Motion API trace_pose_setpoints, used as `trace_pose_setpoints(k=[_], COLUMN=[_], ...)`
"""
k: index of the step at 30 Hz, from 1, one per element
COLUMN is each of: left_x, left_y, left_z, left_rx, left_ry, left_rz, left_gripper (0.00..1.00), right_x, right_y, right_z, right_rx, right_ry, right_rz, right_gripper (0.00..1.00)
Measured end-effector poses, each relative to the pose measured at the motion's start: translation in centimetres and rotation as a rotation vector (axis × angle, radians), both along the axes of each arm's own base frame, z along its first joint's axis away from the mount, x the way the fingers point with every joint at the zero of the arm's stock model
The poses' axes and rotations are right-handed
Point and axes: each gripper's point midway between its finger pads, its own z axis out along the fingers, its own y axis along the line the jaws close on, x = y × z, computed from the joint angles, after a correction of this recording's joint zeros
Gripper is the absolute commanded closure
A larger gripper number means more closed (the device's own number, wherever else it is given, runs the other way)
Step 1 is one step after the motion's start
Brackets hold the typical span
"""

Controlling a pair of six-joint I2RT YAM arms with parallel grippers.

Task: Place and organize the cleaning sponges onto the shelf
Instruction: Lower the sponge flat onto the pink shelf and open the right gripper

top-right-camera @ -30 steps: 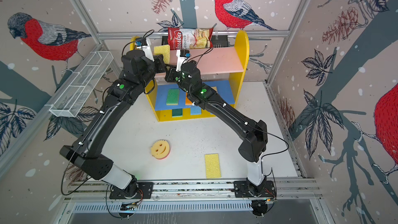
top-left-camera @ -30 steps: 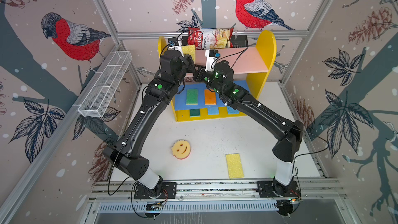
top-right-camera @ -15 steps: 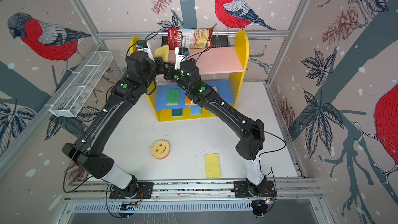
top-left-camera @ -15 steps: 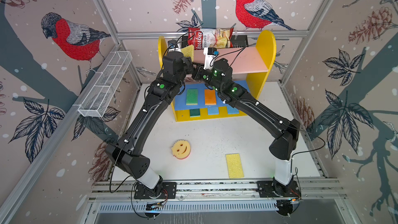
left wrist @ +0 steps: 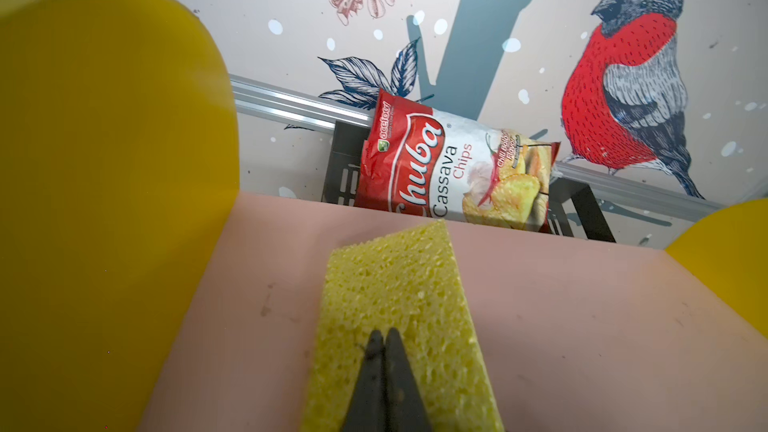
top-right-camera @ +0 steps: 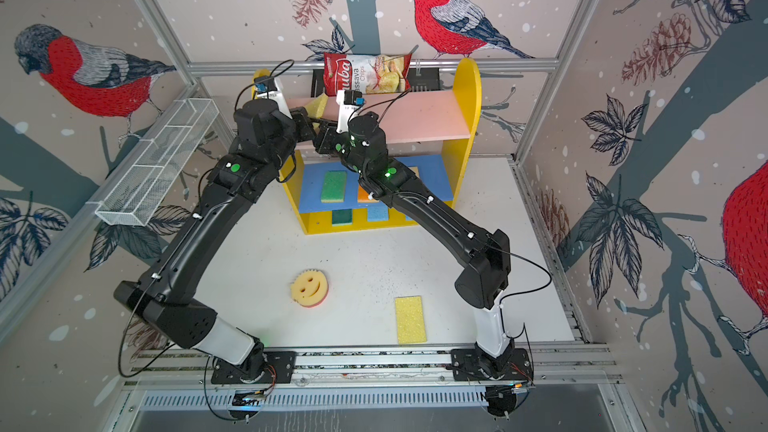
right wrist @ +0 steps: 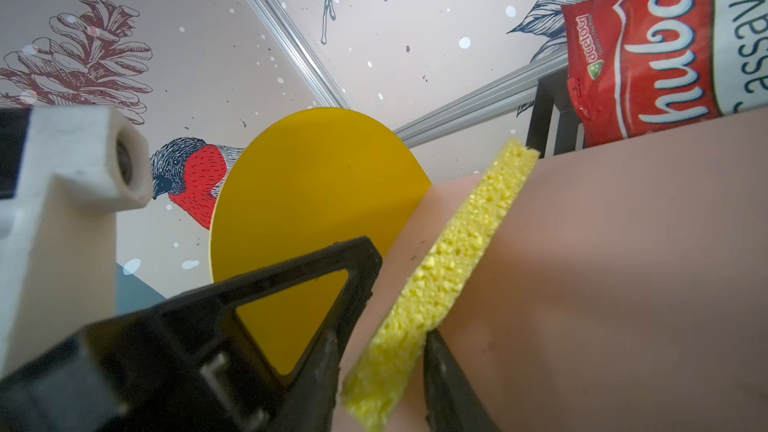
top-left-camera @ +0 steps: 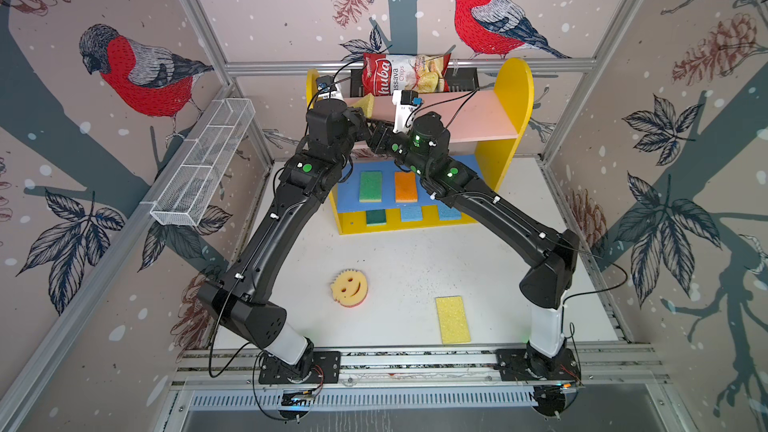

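Note:
A yellow sponge (top-left-camera: 368, 103) (left wrist: 399, 297) stands tilted on edge on the pink top board (top-left-camera: 478, 118) of the shelf (top-left-camera: 513, 89), near its left side. My right gripper (right wrist: 382, 342) is open around it: one finger (right wrist: 440, 367) touches it and a gap shows on the other side. My left gripper (left wrist: 384, 332) is shut and empty, its tips against the sponge's face. A green sponge (top-left-camera: 370, 186) and an orange sponge (top-left-camera: 405, 187) lie on the blue board. Dark green (top-left-camera: 375, 216) and light blue (top-left-camera: 410, 214) sponges lie on the base. A smiley sponge (top-left-camera: 349, 288) and another yellow sponge (top-left-camera: 453, 320) lie on the table.
A red-white chips bag (top-left-camera: 405, 74) sits in a black basket (top-left-camera: 461, 81) right behind the shelf's top board. A white wire basket (top-left-camera: 203, 160) hangs on the left wall. Both arms arch over the table and meet at the shelf's top left.
My right jaws have spread apart around the yellow sponge. My left jaws have closed the last bit. Both arms have barely shifted.

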Motion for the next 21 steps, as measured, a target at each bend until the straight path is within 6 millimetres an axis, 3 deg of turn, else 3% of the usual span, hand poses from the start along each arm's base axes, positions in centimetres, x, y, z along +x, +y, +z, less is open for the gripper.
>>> trace_pose_setpoints(k=[5, 10, 21], left_x=[0.2, 0.3, -0.2], left_y=[-0.4, -0.5, -0.7], left_z=[0.5, 0.3, 0.1], left_rx=[-0.037, -0.043, -0.043], left_ry=[-0.02, -0.012, 0.002], left_rz=[-0.021, -0.033, -0.058], left_gripper=[0.96, 0.96, 0.96], right_x=[0.3, 0.8, 0.6], right_y=[-1.0, -1.7, -2.8], right_z=[0.3, -0.3, -0.7], right_rx=[0.008, 0.002, -0.011], right_ry=[-0.009, -0.002, 0.005], right_rz=[-0.017, -0.032, -0.043], right_gripper=[0.34, 0.2, 0.18])
